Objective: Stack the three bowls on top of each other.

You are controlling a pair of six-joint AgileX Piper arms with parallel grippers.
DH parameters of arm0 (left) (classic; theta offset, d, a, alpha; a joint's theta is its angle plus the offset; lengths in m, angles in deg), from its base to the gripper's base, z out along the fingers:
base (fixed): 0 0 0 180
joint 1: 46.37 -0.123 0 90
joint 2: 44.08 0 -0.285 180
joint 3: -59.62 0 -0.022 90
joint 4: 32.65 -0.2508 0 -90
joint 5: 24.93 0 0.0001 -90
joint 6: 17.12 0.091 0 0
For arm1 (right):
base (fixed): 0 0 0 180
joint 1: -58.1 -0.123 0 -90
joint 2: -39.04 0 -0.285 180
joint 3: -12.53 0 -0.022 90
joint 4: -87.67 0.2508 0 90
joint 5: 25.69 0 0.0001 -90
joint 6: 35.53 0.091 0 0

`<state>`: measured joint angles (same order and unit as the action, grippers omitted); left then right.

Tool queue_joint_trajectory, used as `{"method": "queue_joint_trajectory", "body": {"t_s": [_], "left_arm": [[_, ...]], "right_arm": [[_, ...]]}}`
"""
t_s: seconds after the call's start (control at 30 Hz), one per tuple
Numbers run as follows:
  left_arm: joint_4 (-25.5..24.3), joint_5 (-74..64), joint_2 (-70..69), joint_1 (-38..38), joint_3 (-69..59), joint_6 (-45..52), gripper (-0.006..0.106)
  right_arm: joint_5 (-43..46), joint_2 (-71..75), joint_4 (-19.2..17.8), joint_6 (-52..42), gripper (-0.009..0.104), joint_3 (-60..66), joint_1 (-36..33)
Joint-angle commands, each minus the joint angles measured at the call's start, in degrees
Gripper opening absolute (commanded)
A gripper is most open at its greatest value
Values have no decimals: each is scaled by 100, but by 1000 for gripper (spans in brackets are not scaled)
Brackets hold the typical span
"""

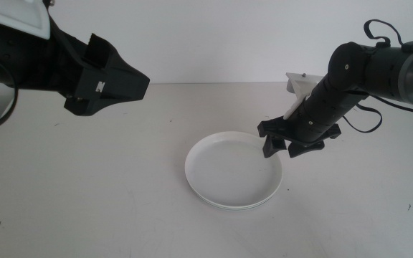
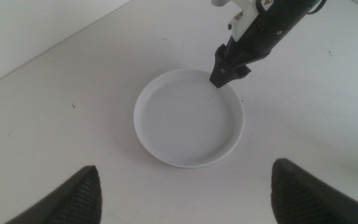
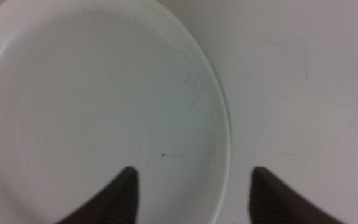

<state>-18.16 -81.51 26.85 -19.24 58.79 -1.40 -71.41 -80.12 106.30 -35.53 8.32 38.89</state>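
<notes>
Honestly we can't count bowls here: in the middle view we only make out the white bowl (image 1: 234, 169) on top and a thin second rim edge peeking out under its front, so whatever sits lower in the stack is hidden, and no grey one shows at all. The right wrist view gives a faint mint-green tint along the rim, but we can't tell if that's another dish or just the light. The stack sits near the centre of the table (image 1: 84, 193), a bit toward 4 o'clock. The right gripper (image 1: 284, 145) hangs at the bowl's 2 o'clock edge, its dark jaws spread apart with the rim running between them, one over the inside, one over the table outside; it holds nothing, and we can't tell whether a jaw tip actually touches the plastic. The left gripper (image 1: 131, 84) hovers up at 10 o'clock, well away from the stack, jaws wide apart and holding nothing, its arm cut off by the frame. The bowl is shallow, round, smooth plastic with a low rim and faint concentric rings inside, plus a tiny dark speck. The table is matte white with light scuffs.
</notes>
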Motion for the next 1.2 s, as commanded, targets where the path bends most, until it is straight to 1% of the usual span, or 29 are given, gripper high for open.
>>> {"method": "queue_joint_trajectory", "body": {"t_s": [0.0,0.1,0.33,0.5,0.57,0.63,0.7,0.77,0.83,0.9,0.97,1.07,1.13,1.17], "left_arm": [[98,298,-88,27,140,-33,105],[98,298,-88,27,140,-33,105],[98,298,-88,27,140,-33,105],[91,373,-88,27,140,-39,105],[-26,600,-49,27,140,4,105],[-201,804,18,15,140,-245,105],[-598,911,112,-86,145,-724,105],[-877,808,242,-431,145,-1134,105],[-938,609,397,-966,138,-1188,105],[-837,531,448,-1503,108,-1116,105],[-566,540,407,-2028,24,-920,105],[69,613,188,-2724,-310,-404,105],[520,961,-126,-2951,-719,-36,105],[667,1259,-334,-2995,-909,78,105]], "right_arm": [[41,347,162,-66,56,-173,10],[-69,393,250,-78,62,-274,16],[-180,923,221,-281,62,-532,16],[-536,1345,133,-521,62,-764,136],[-690,1504,159,-534,62,-849,288],[-805,1680,159,-534,62,-890,460],[-909,1880,159,-540,62,-890,655],[-964,2078,201,-676,62,-864,841],[-993,2241,201,-897,62,-862,945],[-1066,2421,182,-1048,62,-844,989],[-1041,2641,124,-1090,62,-712,989],[-850,3046,71,-1109,62,-257,989],[-563,3336,-32,-1114,62,136,989],[-393,3523,-94,-1122,62,376,989]]}}
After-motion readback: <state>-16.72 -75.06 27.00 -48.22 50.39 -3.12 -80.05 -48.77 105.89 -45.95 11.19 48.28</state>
